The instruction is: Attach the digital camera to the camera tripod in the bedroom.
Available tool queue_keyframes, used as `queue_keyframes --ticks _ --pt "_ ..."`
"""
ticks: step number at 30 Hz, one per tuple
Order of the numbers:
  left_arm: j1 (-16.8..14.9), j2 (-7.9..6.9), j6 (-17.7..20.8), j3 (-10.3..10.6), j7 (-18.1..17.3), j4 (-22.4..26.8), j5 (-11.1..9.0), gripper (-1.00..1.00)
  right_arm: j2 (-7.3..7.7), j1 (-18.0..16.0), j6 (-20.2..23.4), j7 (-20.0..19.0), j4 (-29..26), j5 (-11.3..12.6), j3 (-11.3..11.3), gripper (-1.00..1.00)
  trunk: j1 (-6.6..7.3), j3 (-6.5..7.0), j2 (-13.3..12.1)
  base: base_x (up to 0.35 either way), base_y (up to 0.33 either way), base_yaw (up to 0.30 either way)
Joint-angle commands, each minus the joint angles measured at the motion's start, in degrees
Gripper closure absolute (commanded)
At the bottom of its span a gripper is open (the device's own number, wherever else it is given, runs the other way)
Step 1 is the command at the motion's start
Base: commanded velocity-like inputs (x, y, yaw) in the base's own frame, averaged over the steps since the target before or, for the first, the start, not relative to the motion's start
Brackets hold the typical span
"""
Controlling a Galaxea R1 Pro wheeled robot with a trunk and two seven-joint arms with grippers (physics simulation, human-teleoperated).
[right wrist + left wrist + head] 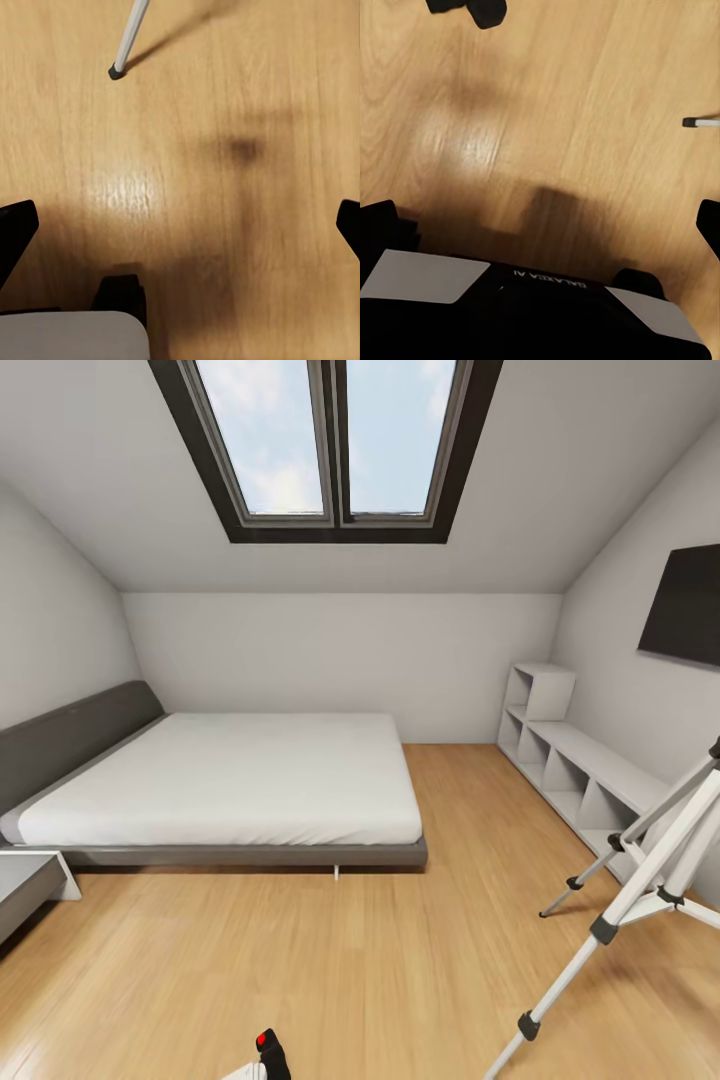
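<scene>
The camera tripod (640, 890) stands on the wood floor at the right of the head view. Its silver legs are spread and its head is cut off by the frame edge. A small black thing with a red button, the digital camera (268, 1052), sits at the bottom edge beside its own white body; I cannot tell what it rests on. My left gripper (540, 225) hangs open over bare floor. My right gripper (180, 225) is open too, with a tripod foot (116, 71) on the floor ahead of it. The same leg tip (701, 121) shows in the left wrist view.
A grey-framed white bed (230, 780) fills the left middle of the room under a skylight (335, 440). White cubby shelves (570, 760) and a wall TV (685, 605) line the right wall. A grey side table (25, 885) is at far left. Unidentified dark shapes (472, 9) lie on the floor.
</scene>
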State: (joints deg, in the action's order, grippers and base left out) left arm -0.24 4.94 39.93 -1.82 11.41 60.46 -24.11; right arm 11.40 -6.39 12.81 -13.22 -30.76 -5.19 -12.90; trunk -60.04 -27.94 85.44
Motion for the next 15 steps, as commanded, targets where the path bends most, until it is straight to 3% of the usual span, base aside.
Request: queue_keyframes --ticks 1,15 --pt "0.0 0.05 0.2 -0.1 0.4 0.1 -0.6 -1.00 -0.05 0.0 0.3 -0.5 -0.1 -0.5 -0.4 -1.00 -0.22 -0.25 0.5 0.000 0.000 0.000" --pt "0.0 -0.08 -4.6 -0.1 0.4 -0.8 -0.9 -1.00 0.02 0.0 0.4 -0.5 0.0 -0.4 -0.4 -1.00 -3.30 -2.76 6.1 0.000 0.000 0.000"
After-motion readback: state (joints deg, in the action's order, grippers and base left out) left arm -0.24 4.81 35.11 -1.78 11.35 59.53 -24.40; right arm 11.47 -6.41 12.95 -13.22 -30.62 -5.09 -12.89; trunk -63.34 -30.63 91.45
